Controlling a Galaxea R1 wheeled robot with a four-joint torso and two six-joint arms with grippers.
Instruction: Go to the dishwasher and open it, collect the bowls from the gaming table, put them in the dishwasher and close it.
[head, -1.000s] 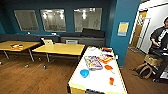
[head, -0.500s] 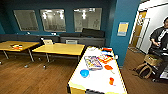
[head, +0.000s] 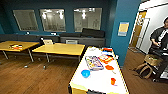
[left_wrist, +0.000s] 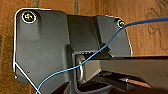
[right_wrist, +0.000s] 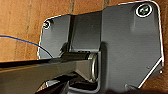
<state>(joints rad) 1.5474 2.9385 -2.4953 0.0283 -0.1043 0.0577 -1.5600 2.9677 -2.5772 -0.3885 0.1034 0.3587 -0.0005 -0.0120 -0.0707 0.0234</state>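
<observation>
The head view looks down along the gaming table (head: 100, 81), a long white surface with a yellow frame that runs away from the camera toward a blue pillar (head: 123, 30). A bright blue bowl (head: 85, 73) sits near the table's left edge at the near end. An orange-red bowl (head: 113, 81) stands near the right edge, well apart from the blue one, and another orange-red bowl (head: 109, 67) lies farther along, just beside a flat board-game box (head: 94, 62). More colourful boxes (head: 106, 58) lie beyond it toward the far end.

To the left stand two yellow-topped desks (head: 59, 48) on a wooden floor (head: 32, 78). At the right edge a person (head: 161, 41) stands in a doorway, a bag (head: 143, 70) on the floor beside them.

Both wrist views point down at the wooden floor, with a thin blue cable (left_wrist: 100, 50) crossing the left one. The arms appear to hang low, clear of the table. Whether either pincer is open or closed cannot be told.
</observation>
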